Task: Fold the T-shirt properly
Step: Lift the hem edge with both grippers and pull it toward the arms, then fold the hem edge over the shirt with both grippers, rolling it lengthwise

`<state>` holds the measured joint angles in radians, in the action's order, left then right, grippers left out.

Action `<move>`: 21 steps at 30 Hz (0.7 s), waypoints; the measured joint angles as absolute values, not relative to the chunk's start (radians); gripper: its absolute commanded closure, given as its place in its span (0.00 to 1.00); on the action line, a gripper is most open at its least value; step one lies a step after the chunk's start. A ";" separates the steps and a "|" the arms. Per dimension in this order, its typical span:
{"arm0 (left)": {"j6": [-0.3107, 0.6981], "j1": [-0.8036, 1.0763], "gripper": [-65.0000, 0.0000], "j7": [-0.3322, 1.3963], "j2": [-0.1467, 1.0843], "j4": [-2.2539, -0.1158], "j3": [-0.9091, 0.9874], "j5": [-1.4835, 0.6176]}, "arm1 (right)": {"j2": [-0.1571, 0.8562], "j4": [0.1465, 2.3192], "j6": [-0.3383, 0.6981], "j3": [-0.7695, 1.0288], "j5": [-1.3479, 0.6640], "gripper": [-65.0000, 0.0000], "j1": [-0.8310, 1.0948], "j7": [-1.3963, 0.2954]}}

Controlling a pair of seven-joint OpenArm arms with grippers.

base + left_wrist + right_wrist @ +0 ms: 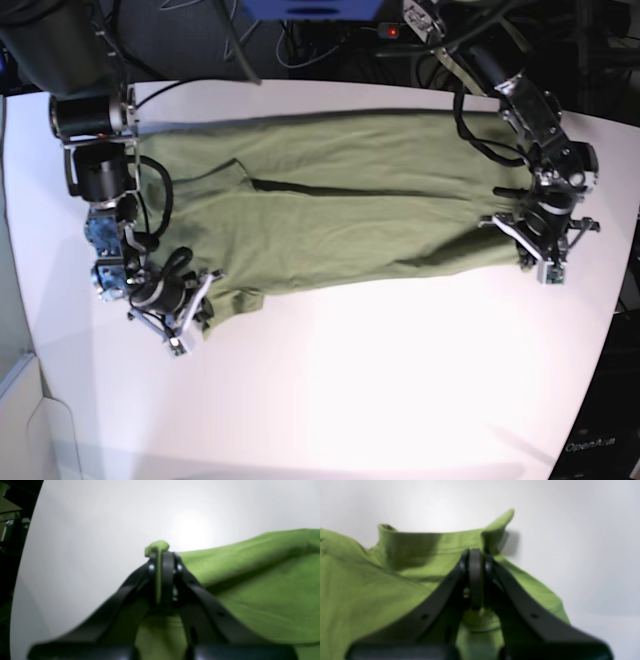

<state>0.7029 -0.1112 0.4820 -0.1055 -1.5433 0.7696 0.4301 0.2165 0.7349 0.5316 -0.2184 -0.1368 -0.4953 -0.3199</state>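
The left gripper point(162, 552) is pinching a corner of the one T-shirt point(340, 200) — jaws closed on a green fold. The right gripper point(475, 555) is clamping the opposite edge. The shirt is lying stretched across the white table point(380, 390), between both arms. Dark cables point(300, 40) are crowding the table's far edge.

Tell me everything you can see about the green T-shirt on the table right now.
The T-shirt is plain olive-green soft cloth, wrinkled, no print visible. It lies spread lengthwise across the white table, already folded into a long band, with a dark crease along its middle. The left gripper is shut on one end's edge, a tuft of cloth poking past its tips. The right gripper is shut on cloth at the other end, near a raised corner.
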 measured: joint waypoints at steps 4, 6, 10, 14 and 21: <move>0.703 -0.111 0.97 0.482 -0.105 -1.543 0.770 0.430 | 0.221 0.768 0.532 -0.217 -0.134 1.00 -0.487 -0.325; 0.703 -0.111 0.97 0.482 -0.105 -1.544 0.770 0.430 | 0.230 0.844 0.532 -0.216 -0.135 1.00 -0.459 -0.321; 0.703 -0.114 0.97 0.483 -0.105 -1.546 0.770 0.431 | 0.264 1.051 0.535 -0.215 -0.130 1.00 -0.366 -0.333; 0.703 -0.138 0.97 0.481 -0.105 -1.546 0.768 0.430 | 0.283 1.184 0.538 -0.216 -0.134 1.00 -0.313 -0.391; 0.703 -0.129 0.97 0.482 -0.105 -1.549 0.770 0.430 | 0.299 1.372 0.539 -0.152 -0.135 1.00 -0.168 -0.420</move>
